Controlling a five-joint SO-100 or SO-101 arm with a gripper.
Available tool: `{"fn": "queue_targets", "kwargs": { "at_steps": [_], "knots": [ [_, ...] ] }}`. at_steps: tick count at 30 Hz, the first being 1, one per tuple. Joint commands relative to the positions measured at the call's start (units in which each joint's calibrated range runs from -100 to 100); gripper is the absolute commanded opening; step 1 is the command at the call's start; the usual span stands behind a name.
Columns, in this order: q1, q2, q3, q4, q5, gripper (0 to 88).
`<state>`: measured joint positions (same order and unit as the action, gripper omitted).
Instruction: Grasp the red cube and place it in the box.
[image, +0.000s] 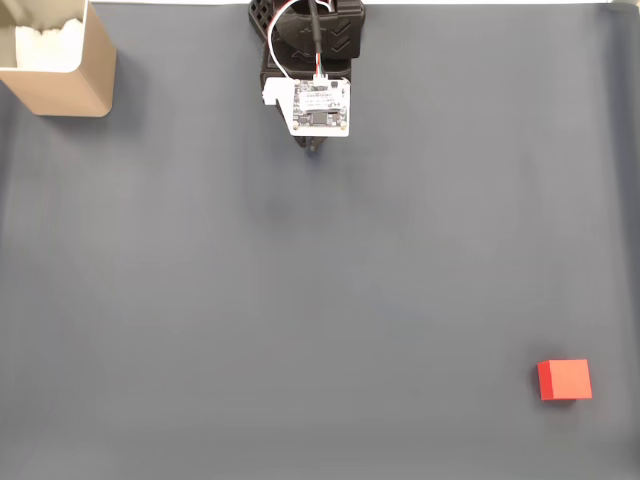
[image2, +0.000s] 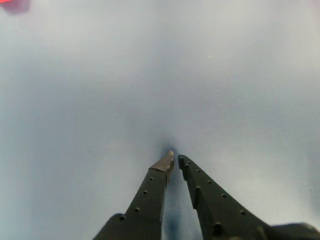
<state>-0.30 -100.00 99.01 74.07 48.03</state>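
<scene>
The red cube (image: 565, 380) lies on the grey mat near the bottom right of the fixed view; a sliver of the red cube (image2: 14, 4) also shows at the top left corner of the wrist view. The tan box (image: 62, 60) with a white lining stands at the top left of the fixed view. My arm hangs at the top centre, far from both, and its gripper (image: 314, 146) points down at the mat. In the wrist view the gripper (image2: 175, 159) has its two black fingers nearly touching at the tips, holding nothing.
A grey mat (image: 300, 300) covers the whole table. A white circuit board (image: 320, 107) with red and white wires sits on the arm's wrist. A fold in the mat runs along the right edge of the fixed view.
</scene>
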Motion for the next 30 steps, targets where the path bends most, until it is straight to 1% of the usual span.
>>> {"fn": "queue_targets", "kwargs": {
  "at_steps": [1, 7, 16, 21, 25, 30],
  "knots": [
    [1.36, 0.78, 0.72, -3.33, 0.29, 0.0],
    [1.93, 5.63, -2.56, -12.67, 0.0, 0.0],
    [1.22, 18.02, -15.7, -23.98, 0.49, 0.0],
    [-0.41, 25.04, -24.19, -25.95, 0.78, 0.1],
    [-2.26, 32.5, -33.04, -25.54, -0.05, 0.1],
    [-4.39, 40.9, -42.89, -24.56, 0.24, 0.0]
  ]
}}
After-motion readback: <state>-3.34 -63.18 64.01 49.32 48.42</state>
